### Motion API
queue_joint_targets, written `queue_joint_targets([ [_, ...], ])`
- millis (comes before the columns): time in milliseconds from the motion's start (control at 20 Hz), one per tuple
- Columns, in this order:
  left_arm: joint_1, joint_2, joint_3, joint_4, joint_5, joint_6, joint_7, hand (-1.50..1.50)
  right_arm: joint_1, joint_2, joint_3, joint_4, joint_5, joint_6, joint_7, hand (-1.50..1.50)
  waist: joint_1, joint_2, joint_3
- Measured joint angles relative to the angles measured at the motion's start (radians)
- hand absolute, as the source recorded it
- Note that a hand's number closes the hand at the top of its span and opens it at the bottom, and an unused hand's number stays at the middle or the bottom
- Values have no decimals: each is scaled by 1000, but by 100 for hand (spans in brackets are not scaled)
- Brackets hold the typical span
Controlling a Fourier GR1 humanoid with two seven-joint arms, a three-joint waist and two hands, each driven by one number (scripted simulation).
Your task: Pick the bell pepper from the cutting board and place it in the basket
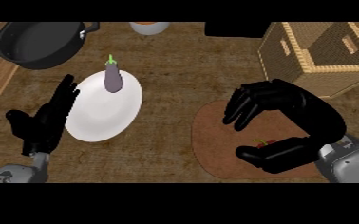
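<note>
A brown round cutting board [210,137] lies at the lower right of the counter. My right hand [294,109] hovers over it, fingers curved down and thumb below, spread wide. Only a small red patch with a green stem of the bell pepper [263,143] shows beside the thumb; the rest is hidden by the hand. No finger visibly closes on it. The woven basket [319,52] stands at the upper right, just beyond the hand. My left hand [45,116] rests open at the left edge, fingers up.
A white plate [98,118] holding a purple eggplant [112,79] lies left of centre. A dark pot [38,42] stands at the upper left. A small orange-topped bowl [148,27] and a dark object [235,28] sit at the back.
</note>
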Motion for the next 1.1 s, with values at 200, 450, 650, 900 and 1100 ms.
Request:
queue_joint_targets([
  [200,-39,21,11,23,7,-11,58,0,60,-12,131,-74,193,44,-214,-150,-34,-3,0],
  [450,-79,37,39,61,10,-40,105,0,225,-18,248,-201,425,-40,-285,-150,-54,-8,-3],
  [650,-100,43,52,70,5,-44,131,0,247,-77,258,-341,497,-7,-99,-150,-64,-12,-6],
  [900,-98,40,60,68,5,-39,139,0,176,-191,164,-450,645,29,106,-150,-71,-19,-8],
  [1100,-90,35,60,73,0,-48,133,0,107,-241,69,-524,668,101,300,-150,-65,-16,-9],
])
